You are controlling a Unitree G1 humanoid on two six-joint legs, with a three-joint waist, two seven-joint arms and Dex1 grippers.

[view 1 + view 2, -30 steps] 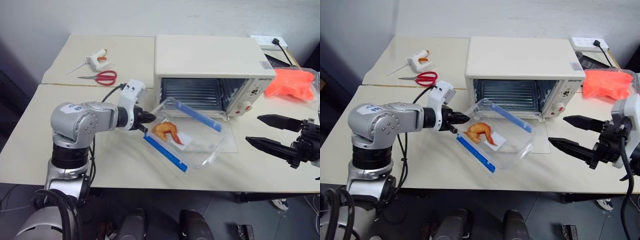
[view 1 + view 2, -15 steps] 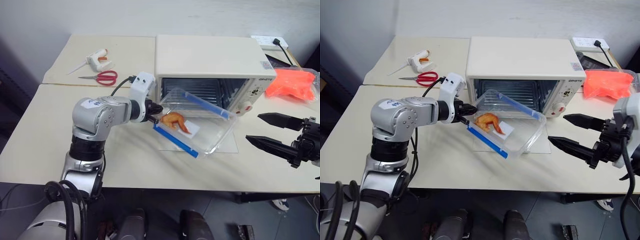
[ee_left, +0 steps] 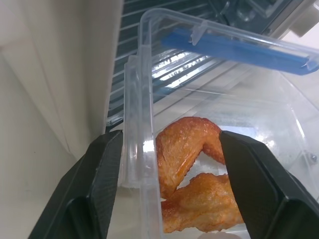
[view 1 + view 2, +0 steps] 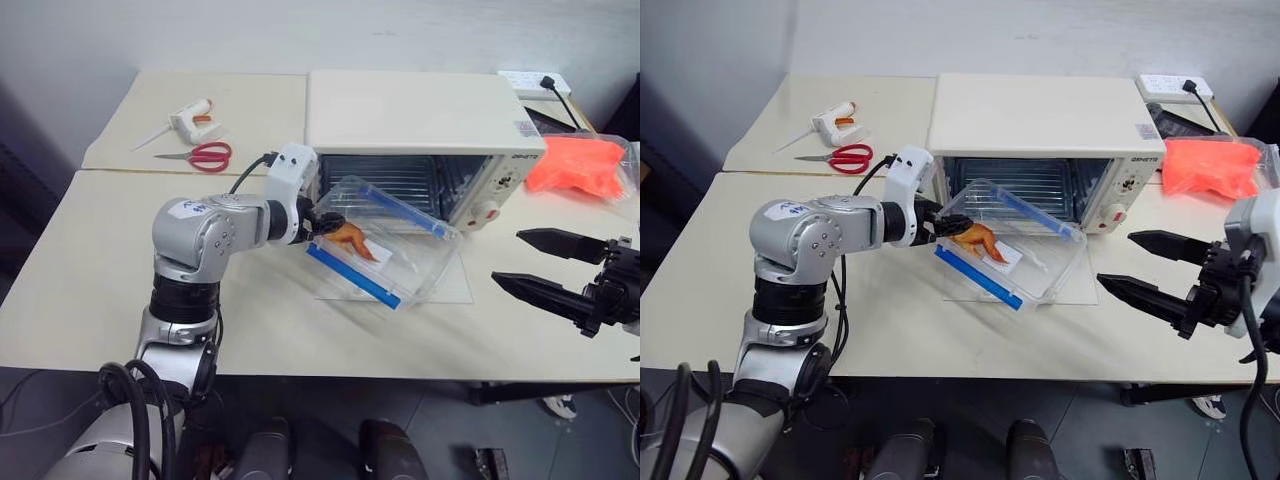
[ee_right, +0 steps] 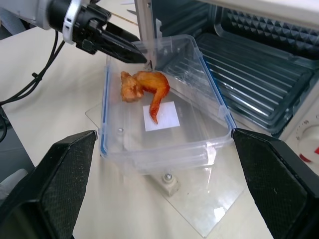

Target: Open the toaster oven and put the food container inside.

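Straddling the near short wall of the food container [image 4: 385, 252], the left gripper [image 3: 169, 149] has its two black fingers [image 3: 102, 174] spread apart, one outside the clear wall and one inside over the orange chicken piece [image 3: 192, 164]; in the left wrist view neither finger presses the plastic, so the wall sits loosely between them. The container rests tilted on the lowered glass door [image 5: 209, 219] of the toaster oven [image 4: 420, 120], its far end up at the mouth of the open cavity, its near end lower toward the table edge, and the two blue clip strips [image 4: 352, 275] run along its long sides. A white label [image 5: 161, 116] lies under the food on the container floor. Behind it the oven's wire rack [image 5: 259, 74] is bare. Off to the right, well apart from the container, the right gripper [image 4: 535, 265] hangs above the table [image 4: 80, 270] with its fingers spread wide and nothing between them. Beyond the oven on the right sits an orange plastic bag [image 4: 580, 165]; on the far left of the table lie red-handled scissors [image 4: 200, 154] and a glue gun [image 4: 190, 117]
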